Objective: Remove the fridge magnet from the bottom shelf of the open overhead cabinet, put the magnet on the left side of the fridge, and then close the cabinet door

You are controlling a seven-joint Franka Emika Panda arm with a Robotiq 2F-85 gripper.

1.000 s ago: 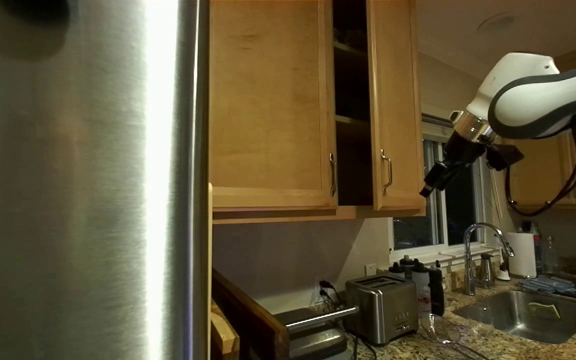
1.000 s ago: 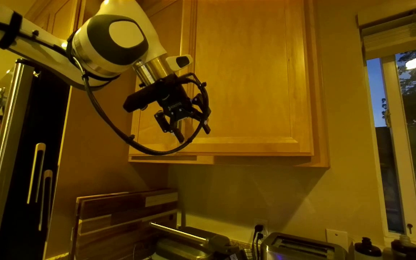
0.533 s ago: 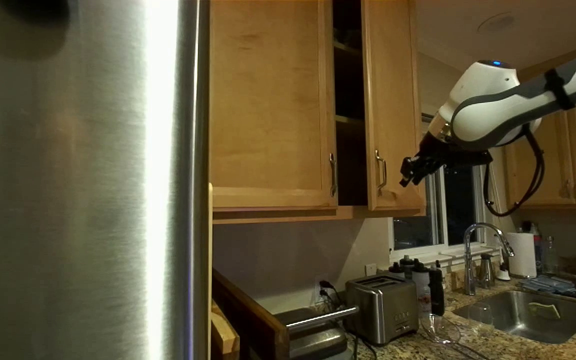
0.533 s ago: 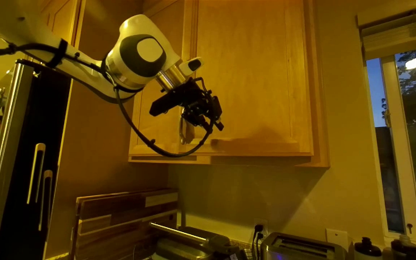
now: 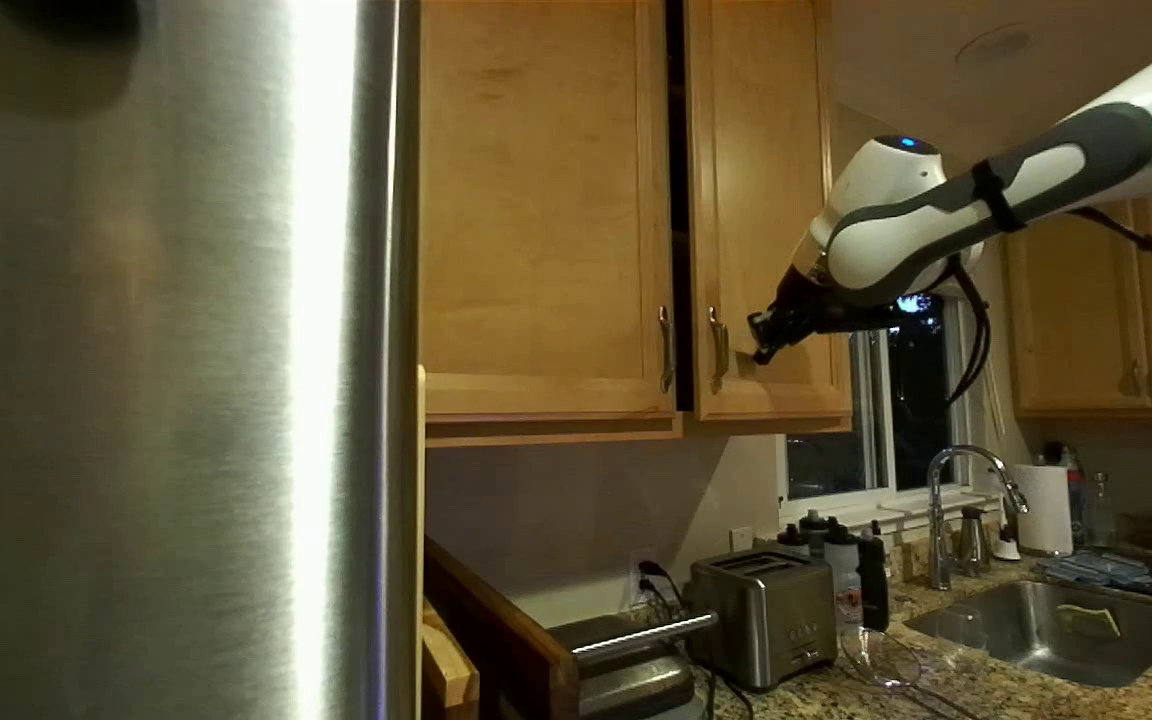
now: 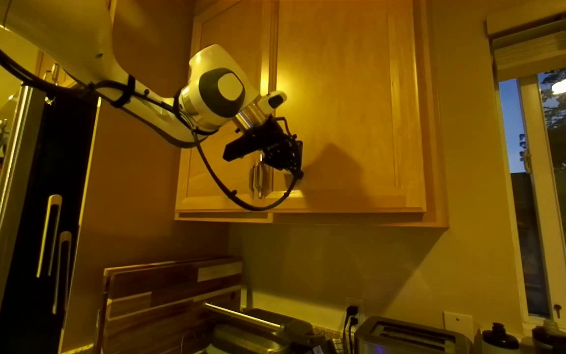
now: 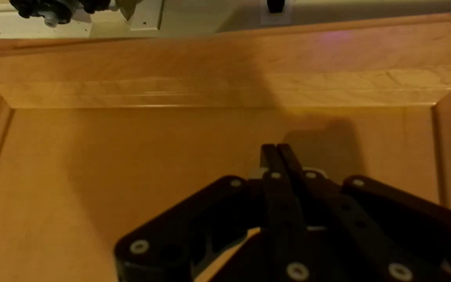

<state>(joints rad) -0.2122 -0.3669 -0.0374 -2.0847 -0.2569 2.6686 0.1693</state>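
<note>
The honey-wood cabinet door (image 5: 771, 210) stands slightly ajar on the overhead cabinet (image 6: 433, 147), leaving a thin dark gap along its left edge. My gripper (image 7: 275, 147) is shut with nothing between its fingertips, pointing at the lower part of that panel. In both exterior views the gripper (image 5: 761, 345) is right of the door's metal handle (image 5: 718, 350), at or very close to the wood; contact cannot be told. The brushed-steel fridge (image 5: 166, 420) fills the left of an exterior view. I cannot make out the magnet. The bottom shelf is hidden behind the door.
A wider matching door (image 5: 546, 200) adjoins on the left, with its own handle (image 5: 666, 350). Below are a toaster (image 5: 766, 620), upright wooden boards (image 6: 170, 305) and a faucet (image 5: 939, 520). A window (image 6: 543, 196) lies to the right.
My gripper has gone from open to shut and moved in toward the cabinet. The cabinet door has swung inward, so the dark opening has narrowed to a slit.
</note>
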